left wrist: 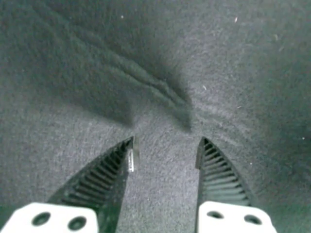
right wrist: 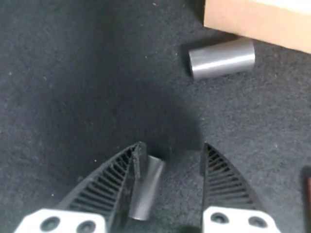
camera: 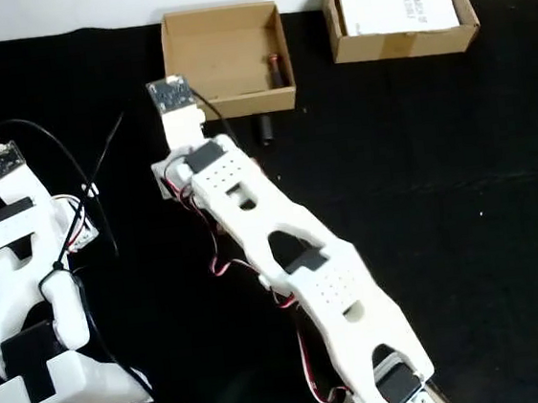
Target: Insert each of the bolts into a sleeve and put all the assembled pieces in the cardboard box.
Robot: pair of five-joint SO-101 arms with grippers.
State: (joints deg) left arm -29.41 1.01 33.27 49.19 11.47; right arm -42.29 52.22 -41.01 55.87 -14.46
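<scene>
The cardboard box (camera: 220, 57) stands open at the far edge of the table. It holds one small reddish-brown piece (camera: 274, 69), which lies against the wall on the side nearest the second box (camera: 397, 46). Whether this piece is a bare bolt or a bolt already in its sleeve cannot be told from the high view. The second box stands well apart along the same far edge, and in it lies a white booklet (camera: 395, 5) that covers most of its floor.

On the black cloth (left wrist: 97, 58), just beside the near corner of the cardboard box, one grey sleeve (right wrist: 222, 58) lies on its side. It is very near the box wall, but I cannot tell if it touches it.

The right arm (camera: 294, 257) stretches across the table toward the cardboard box. The right gripper (right wrist: 172, 146) is low over the cloth with its jaws spread apart, and a second sleeve (right wrist: 146, 191) lies between them. It is close against one finger and apart from the other (so nothing is clamped). The first sleeve is farther off, beyond the fingertips.

The left arm (camera: 27, 285) is folded back at its own side. The left gripper (left wrist: 166, 141) has its jaws apart too, over wrinkled cloth, with nothing between them.
</scene>
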